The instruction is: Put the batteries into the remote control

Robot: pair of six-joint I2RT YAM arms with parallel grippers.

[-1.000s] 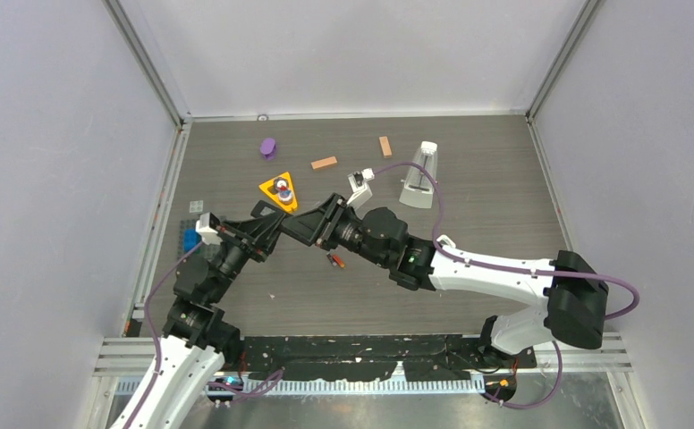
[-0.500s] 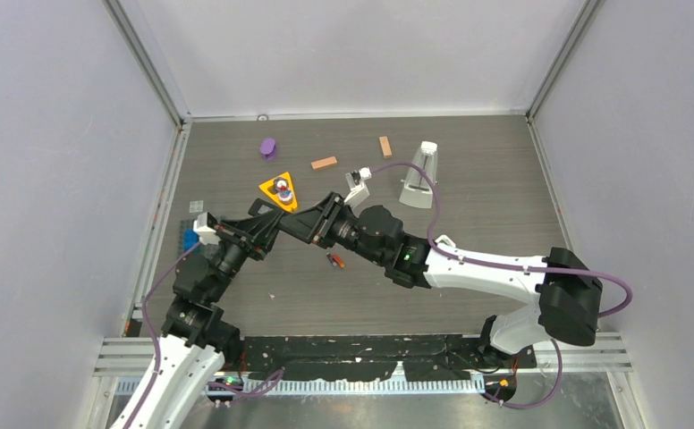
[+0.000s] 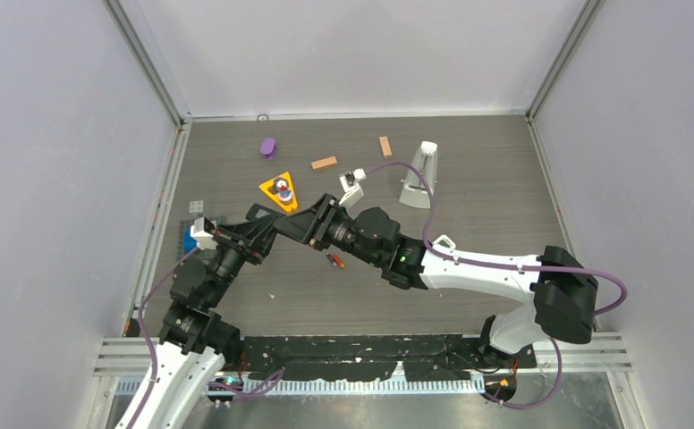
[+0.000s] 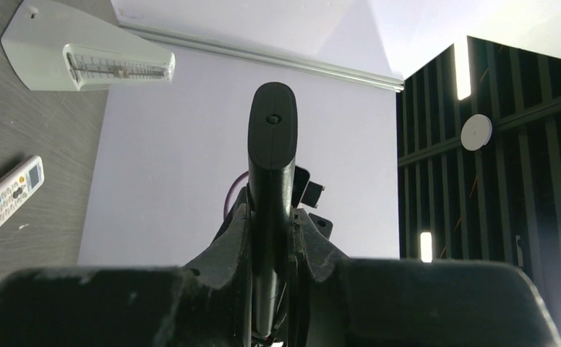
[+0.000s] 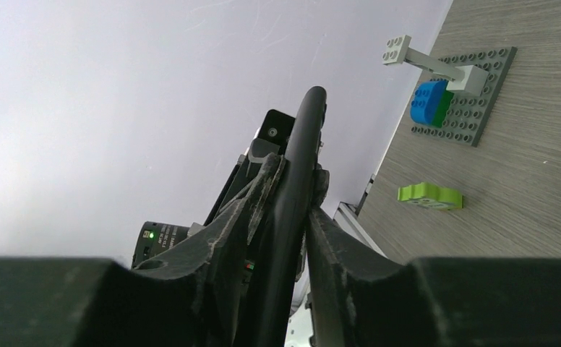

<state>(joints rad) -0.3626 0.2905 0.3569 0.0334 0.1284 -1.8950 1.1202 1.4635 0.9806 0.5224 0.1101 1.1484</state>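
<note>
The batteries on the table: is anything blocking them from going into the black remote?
Nothing visible covers the batteries, lying loose on the table by the right arm. But the left hand is shut on the black remote and the right hand is letting go of it, so only the right is coming free to fetch them.

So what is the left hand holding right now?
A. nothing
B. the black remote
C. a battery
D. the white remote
B: in the left wrist view the left hand is shut on the black remote, while the white remote lies apart from it on the table.
</note>
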